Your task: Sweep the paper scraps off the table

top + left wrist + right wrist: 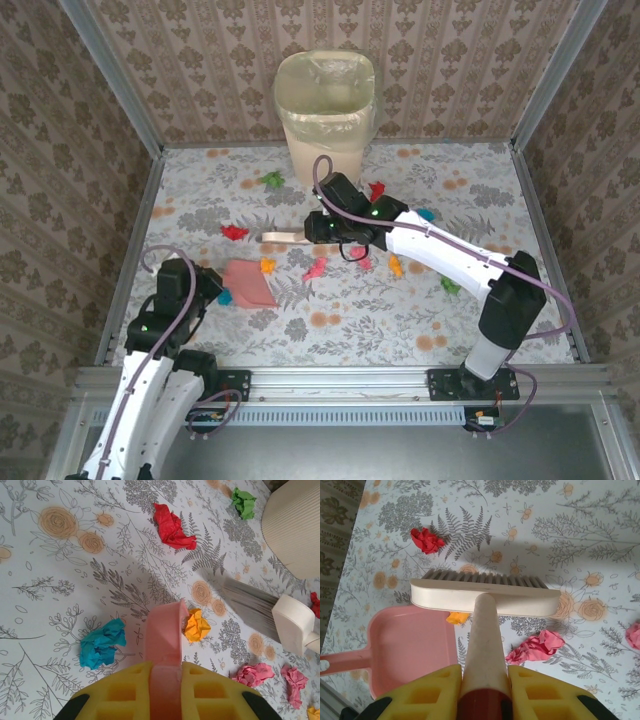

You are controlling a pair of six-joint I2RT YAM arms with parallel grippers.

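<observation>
Bright paper scraps lie scattered over the flower-print table (400, 330): a red one (234, 232), a green one (272, 180), an orange one (267, 266), a pink one (316, 268) and several more to the right. My left gripper (165, 680) is shut on the handle of a pink dustpan (248, 284), which I hold tilted over the table. A blue scrap (102, 643) lies left of the pan and an orange scrap (197, 625) lies right of it. My right gripper (484, 690) is shut on the handle of a cream brush (480, 595), bristles down beyond the pan's mouth. A pink scrap (536, 647) lies beside the brush.
A cream waste bin (325, 105) lined with a bag stands at the back middle. Metal rails (340, 378) and brown patterned walls (60, 180) close in the table. The near middle strip of the table holds no scraps.
</observation>
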